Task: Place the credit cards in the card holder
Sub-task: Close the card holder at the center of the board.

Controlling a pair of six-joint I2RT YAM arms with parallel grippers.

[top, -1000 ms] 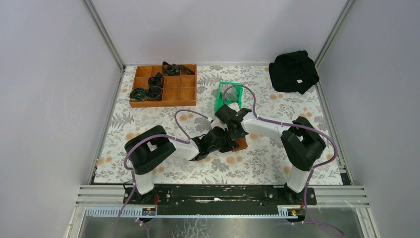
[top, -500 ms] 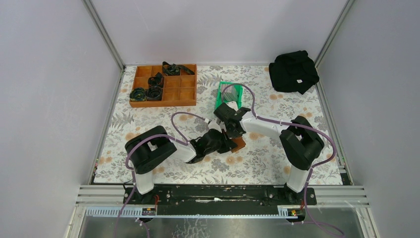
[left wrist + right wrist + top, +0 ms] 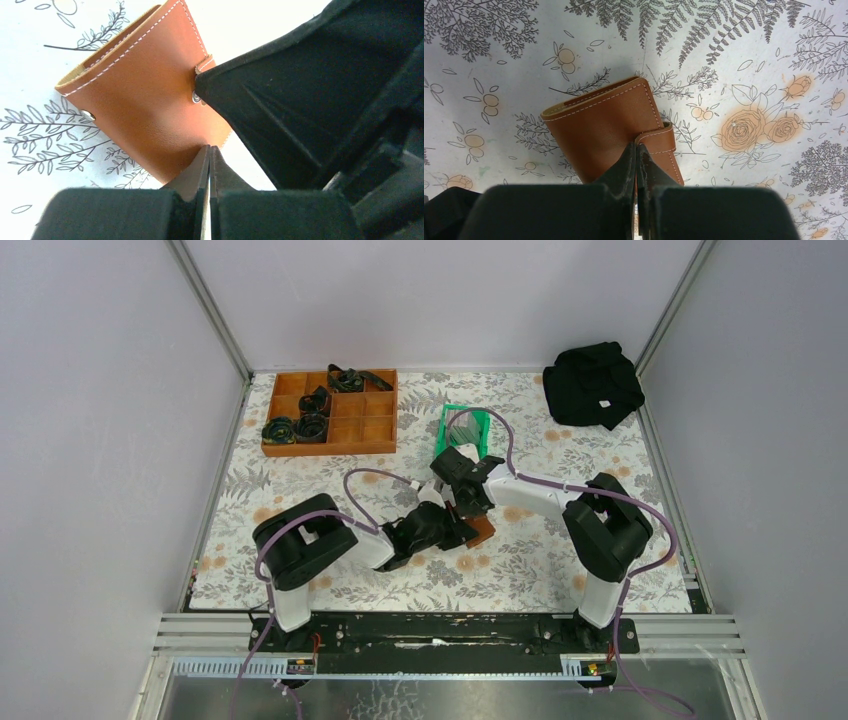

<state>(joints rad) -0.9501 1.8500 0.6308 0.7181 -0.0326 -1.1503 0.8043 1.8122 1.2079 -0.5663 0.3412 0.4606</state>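
No text, brand or number can be read in any view. The crumpled black cloth (image 3: 592, 385) at the far right corner carries a small white tag (image 3: 604, 406), too small to read.

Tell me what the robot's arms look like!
The left arm and right arm are chunky black blocks joined by white links, on white posts. A thin purple cable loops along each. The left gripper and right gripper have two black fingers tapering to thin tips.
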